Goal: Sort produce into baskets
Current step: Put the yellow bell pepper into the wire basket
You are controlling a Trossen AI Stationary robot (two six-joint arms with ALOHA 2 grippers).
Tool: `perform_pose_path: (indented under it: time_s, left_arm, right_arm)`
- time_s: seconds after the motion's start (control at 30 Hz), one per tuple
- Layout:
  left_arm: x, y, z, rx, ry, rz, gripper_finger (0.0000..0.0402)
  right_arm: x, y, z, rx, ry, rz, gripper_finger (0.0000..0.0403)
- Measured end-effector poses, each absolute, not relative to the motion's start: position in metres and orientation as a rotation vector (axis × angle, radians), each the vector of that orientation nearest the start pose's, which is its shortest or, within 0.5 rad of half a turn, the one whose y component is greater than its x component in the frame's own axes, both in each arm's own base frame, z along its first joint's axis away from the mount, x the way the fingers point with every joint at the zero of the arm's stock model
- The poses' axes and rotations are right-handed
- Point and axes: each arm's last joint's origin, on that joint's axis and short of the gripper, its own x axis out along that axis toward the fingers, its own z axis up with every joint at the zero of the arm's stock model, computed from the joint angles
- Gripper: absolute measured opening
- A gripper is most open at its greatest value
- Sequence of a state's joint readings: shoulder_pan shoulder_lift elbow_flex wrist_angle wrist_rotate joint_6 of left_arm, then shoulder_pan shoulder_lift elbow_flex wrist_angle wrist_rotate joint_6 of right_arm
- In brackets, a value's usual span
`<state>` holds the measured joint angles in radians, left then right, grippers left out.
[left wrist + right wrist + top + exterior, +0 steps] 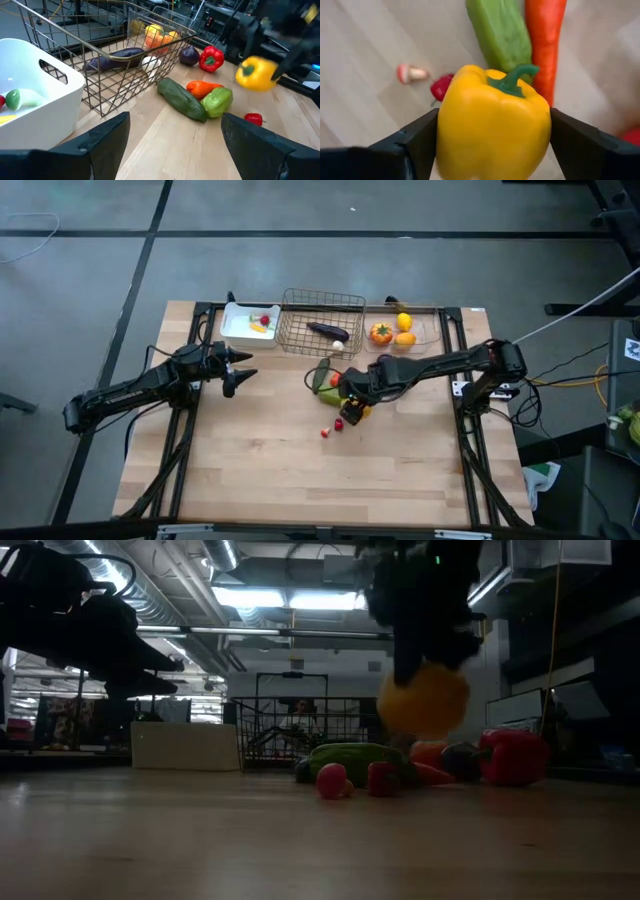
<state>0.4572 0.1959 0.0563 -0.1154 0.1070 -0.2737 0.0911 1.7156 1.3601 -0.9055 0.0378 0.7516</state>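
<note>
R claw (492, 145) pinches the yellow pepper (492, 125) w/ both fingers flat on its sides, stem up; low view shows it lifted clear of the desk (260, 470), above the pile. L claw (238, 372) hangs spread and empty over the desk's L side, just in front of the white tray (240, 332), idle

Under/near the pepper, loose on the desk: two tiny red bits (331, 428), a cucumber (182, 99), green pepper (217, 101), carrot (200, 88), then a red pepper (212, 58) and a dark onion (189, 55) closer to the baskets

Far edge, L to R: tray w/ a few small pieces in it, wire basket (320, 320) holding the eggplant (328, 330) and a white piece, clear bin (425, 325) w/ an orange (381, 333) and two yellow fruits (404, 322)

Step in hand, as I read it: carry the pepper to a basket. Which one it belongs in isn't certain from here; wire basket holds veg, so prob there. To do it well: keep the grip steady, pepper is round and slick so squeezing harder could pop it out. Raise enough to clear the basket rim before crossing. Go straight back over the pile w/o dipping, else the held pepper may knock the red pepper or onion. Release low inside, over a bare spot beside the eggplant, so it doesn't bounce out. L arm is well off the path, no need to move it
</note>
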Motion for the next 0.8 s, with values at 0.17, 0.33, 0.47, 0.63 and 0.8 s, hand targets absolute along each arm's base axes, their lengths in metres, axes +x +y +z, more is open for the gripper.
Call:
perform_pose_path:
  time_s: [0.17,0.33,0.47,0.63,0.8]
  left_arm:
    - [0.096,0.044,0.156,-0.341,0.197,0.380,0.0310]
    - [0.096,0.044,0.156,-0.341,0.197,0.380,0.0310]
    - [0.096,0.044,0.156,-0.341,0.197,0.380,0.0310]
    - [0.096,0.044,0.156,-0.341,0.198,0.380,0.0310]
    - [0.096,0.044,0.156,-0.341,0.198,0.380,0.0310]
  right_arm:
    - [0.345,0.014,0.289,0.494,1.129,-0.361,0.0321]
    - [0.352,-0.012,0.329,0.385,1.012,-0.289,0.0324]
    - [0.353,-0.041,0.349,0.302,0.938,-0.284,0.0325]
    - [0.353,-0.080,0.352,0.220,0.880,-0.312,0.0325]
    - [0.357,-0.116,0.347,0.146,0.838,-0.344,0.0325]
